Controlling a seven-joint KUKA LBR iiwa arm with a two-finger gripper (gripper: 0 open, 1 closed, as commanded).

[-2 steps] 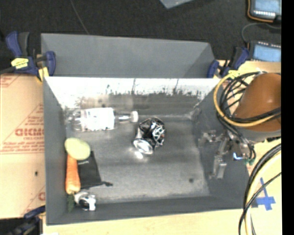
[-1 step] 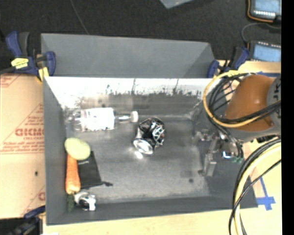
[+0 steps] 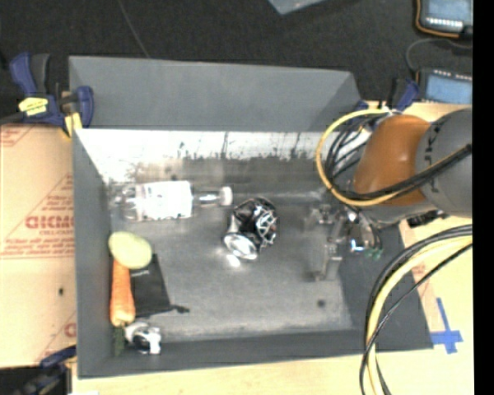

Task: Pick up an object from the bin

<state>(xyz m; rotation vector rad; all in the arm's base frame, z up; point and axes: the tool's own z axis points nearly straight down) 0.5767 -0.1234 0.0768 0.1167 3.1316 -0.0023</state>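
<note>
My gripper (image 3: 323, 262) hangs low over bare floor on the right side of the bin (image 3: 230, 315); I cannot tell whether it is spread or pressed together. 1 crushed black-and-silver can (image 3: 251, 229) lies apart to its left, probably my easiest reach.

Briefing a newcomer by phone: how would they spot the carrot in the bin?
Look at the grey bin's left wall. The carrot lies along it, beside a black scrap. It alone is long, tapered and orange.
</note>
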